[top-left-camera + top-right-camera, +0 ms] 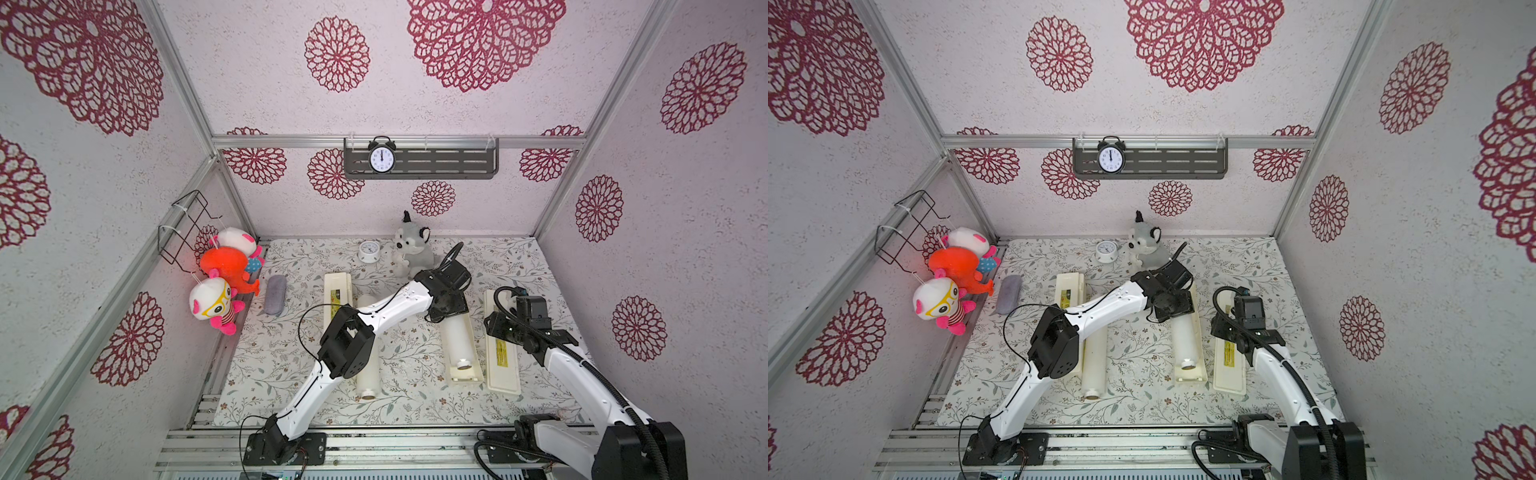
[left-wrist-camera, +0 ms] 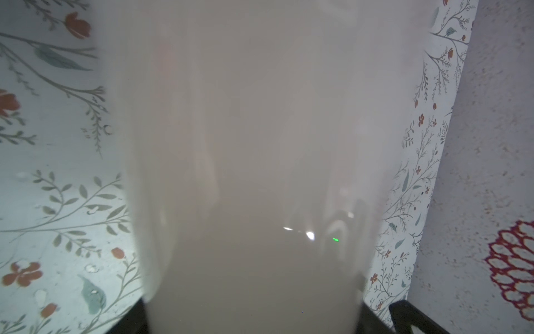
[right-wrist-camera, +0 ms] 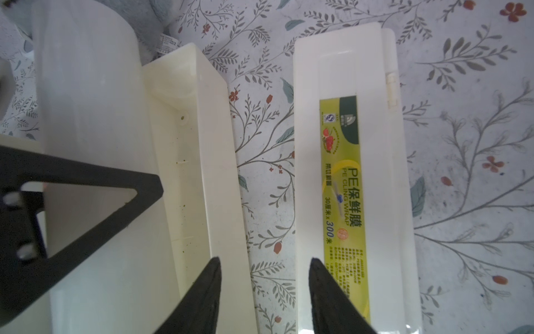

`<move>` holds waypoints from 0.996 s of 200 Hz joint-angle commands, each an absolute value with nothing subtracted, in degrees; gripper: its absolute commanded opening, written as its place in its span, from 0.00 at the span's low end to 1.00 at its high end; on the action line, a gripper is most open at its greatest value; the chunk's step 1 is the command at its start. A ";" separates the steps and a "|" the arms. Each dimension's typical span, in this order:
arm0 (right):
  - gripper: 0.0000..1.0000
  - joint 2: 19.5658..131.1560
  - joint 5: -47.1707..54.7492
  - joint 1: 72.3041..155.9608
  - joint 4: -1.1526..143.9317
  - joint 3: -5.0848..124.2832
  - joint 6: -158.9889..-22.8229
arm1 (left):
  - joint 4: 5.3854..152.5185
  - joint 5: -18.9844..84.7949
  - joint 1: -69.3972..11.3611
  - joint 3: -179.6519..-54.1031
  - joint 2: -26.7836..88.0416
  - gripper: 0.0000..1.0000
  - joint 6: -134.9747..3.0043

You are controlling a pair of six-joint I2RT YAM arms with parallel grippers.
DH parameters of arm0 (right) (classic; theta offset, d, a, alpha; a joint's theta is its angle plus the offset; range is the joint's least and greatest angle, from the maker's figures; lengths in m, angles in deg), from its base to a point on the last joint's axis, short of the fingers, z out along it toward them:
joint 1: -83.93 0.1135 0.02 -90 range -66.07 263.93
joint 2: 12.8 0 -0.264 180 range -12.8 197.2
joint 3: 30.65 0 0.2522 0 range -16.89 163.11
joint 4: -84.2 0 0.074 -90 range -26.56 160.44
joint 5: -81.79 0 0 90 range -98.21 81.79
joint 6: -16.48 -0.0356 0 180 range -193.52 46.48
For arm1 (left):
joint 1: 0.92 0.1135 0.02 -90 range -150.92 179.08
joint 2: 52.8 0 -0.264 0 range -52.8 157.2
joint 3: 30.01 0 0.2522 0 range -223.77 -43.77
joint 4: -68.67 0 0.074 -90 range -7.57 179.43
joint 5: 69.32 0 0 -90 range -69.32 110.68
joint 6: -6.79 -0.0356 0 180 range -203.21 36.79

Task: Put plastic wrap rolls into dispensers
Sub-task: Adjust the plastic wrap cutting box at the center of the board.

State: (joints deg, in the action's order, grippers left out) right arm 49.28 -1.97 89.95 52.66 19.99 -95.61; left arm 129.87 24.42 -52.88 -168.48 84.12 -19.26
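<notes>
Plastic wrap roll (image 1: 459,340) lies in the open dispenser (image 1: 465,377) at 3 o'clock of the table (image 1: 415,401) centre, left gripper (image 1: 445,311) clenched on its far end, right gripper (image 3: 264,261) spread empty; next likely calls for releasing, then fetching the second roll (image 1: 368,374) at 7 o'clock.

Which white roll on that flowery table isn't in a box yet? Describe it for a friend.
On the floral tablecloth, find the left arm's black elbow. The plastic wrap roll pokes out beneath it toward the front. Unlike the other roll, it lies bare on the cloth, not in a dispenser.
</notes>
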 commanded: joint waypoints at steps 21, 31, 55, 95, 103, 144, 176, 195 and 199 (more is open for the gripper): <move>0.51 48.77 -1.35 89.52 53.89 19.45 -96.05 | 127.19 24.23 -54.87 -168.18 78.68 0.63 -18.68; 0.51 48.55 -1.29 89.48 54.00 19.32 -96.14 | 127.22 23.34 -55.34 -168.21 78.01 0.63 -19.06; 0.51 48.46 -0.52 89.55 54.27 19.17 -96.24 | 127.92 22.35 -56.43 -169.99 77.76 0.63 -19.99; 0.52 47.72 -0.21 89.56 54.60 18.62 -96.28 | 129.36 23.21 -57.52 -172.27 78.69 0.63 -20.20; 0.52 47.75 -0.13 89.56 54.62 18.55 -96.28 | 129.36 23.10 -57.61 -172.30 78.50 0.62 -20.22; 0.52 48.62 1.26 89.56 56.04 17.94 -96.21 | 128.69 21.55 -57.46 -172.16 75.10 0.62 -21.47; 0.46 51.20 5.61 89.55 58.59 17.22 -97.12 | 127.93 22.00 -57.25 -169.88 73.37 0.62 -21.42; 0.44 52.35 6.64 89.64 59.59 16.47 -97.38 | 126.42 22.35 -56.68 -168.17 71.46 0.62 -21.45; 0.43 52.62 6.64 89.69 59.69 16.30 -97.49 | 126.32 22.48 -56.57 -168.07 71.05 0.62 -21.55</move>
State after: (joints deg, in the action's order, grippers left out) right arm 51.55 4.02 89.91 57.51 17.02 -96.24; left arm 132.54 22.46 -57.45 -167.54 80.41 -21.23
